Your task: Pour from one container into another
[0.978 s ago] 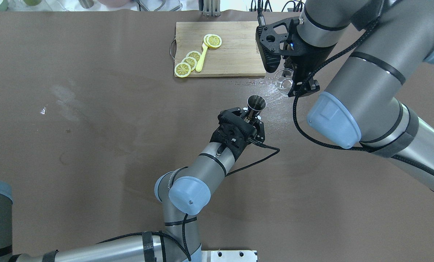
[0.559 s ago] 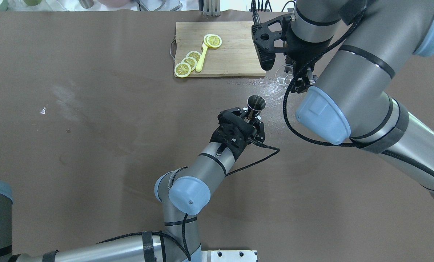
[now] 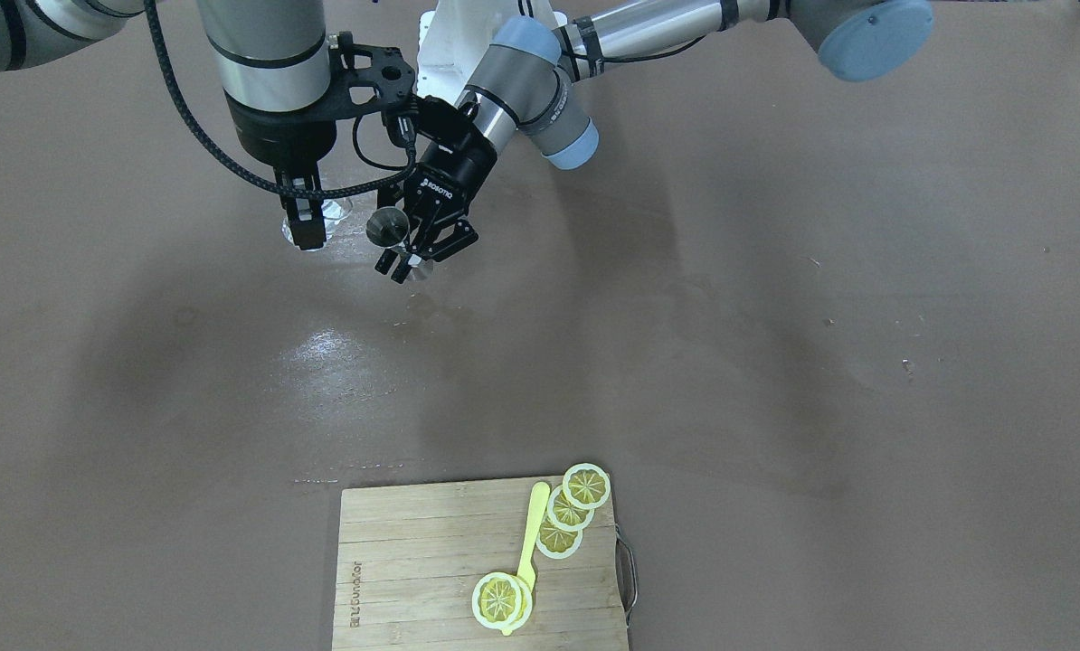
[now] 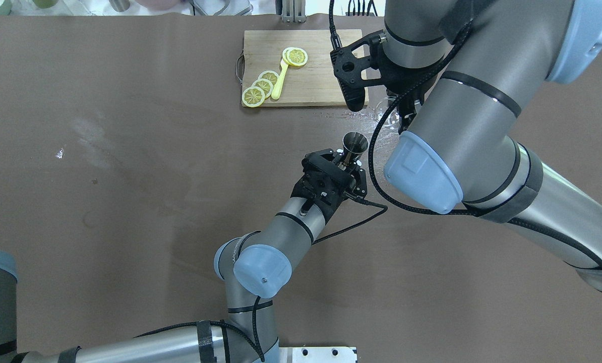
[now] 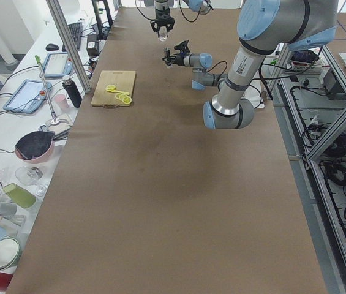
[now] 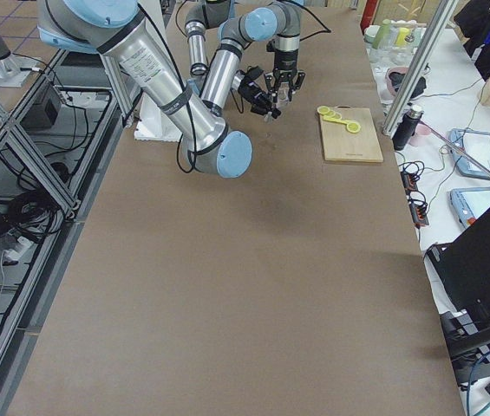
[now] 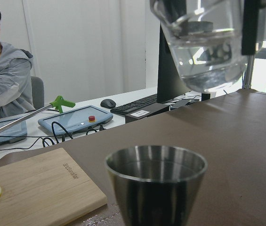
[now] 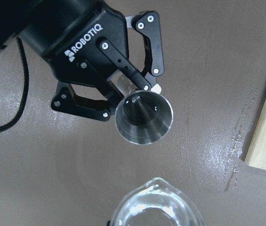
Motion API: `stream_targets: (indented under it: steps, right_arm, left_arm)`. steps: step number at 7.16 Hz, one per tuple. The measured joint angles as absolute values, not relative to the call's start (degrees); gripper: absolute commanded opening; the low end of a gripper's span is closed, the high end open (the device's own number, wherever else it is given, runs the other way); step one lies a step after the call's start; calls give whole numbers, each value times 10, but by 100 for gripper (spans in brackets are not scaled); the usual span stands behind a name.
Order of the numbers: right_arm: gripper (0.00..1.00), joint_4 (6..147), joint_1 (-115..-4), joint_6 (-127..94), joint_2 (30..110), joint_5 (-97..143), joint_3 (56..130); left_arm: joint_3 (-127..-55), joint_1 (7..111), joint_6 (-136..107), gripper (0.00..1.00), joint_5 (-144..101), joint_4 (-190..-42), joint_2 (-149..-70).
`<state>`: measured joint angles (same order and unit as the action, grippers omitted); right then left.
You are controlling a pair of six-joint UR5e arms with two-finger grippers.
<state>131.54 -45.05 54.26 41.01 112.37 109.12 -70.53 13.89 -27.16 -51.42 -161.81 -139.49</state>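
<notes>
A steel jigger is held upright above the brown table, with my left gripper shut on its narrow waist; the right wrist view shows its open mouth from above. My right gripper is shut on a clear glass cup with water in it, held upright beside the jigger and higher. In the left wrist view the glass hangs above and just right of the jigger's rim. In the overhead view the right arm hides most of the glass.
A wooden cutting board with lemon slices and a yellow spoon lies at the table's far side. A wet patch shines on the table between the board and the jigger.
The right arm has swung slightly leftward in the overhead view, but the glass is in about the same place. The left arm and jigger have stayed put.
</notes>
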Motion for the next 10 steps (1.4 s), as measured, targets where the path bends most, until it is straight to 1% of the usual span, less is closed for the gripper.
stream_targets:
  steps: [3,8,10]
  right_arm:
    - [0,1351,-440,566,390,1104,1077]
    - [0,1385,-436,597,336,1079,1006]
    - [0,1409,-432,616,327,1065,1001]
  left_arm:
    - [-706,139,-272,0,-514,-1619,-1394]
    - [-706,139,-272,0,-514,-1619,-1394]
    - [-706,139,-272,0,-514,-1619,-1394]
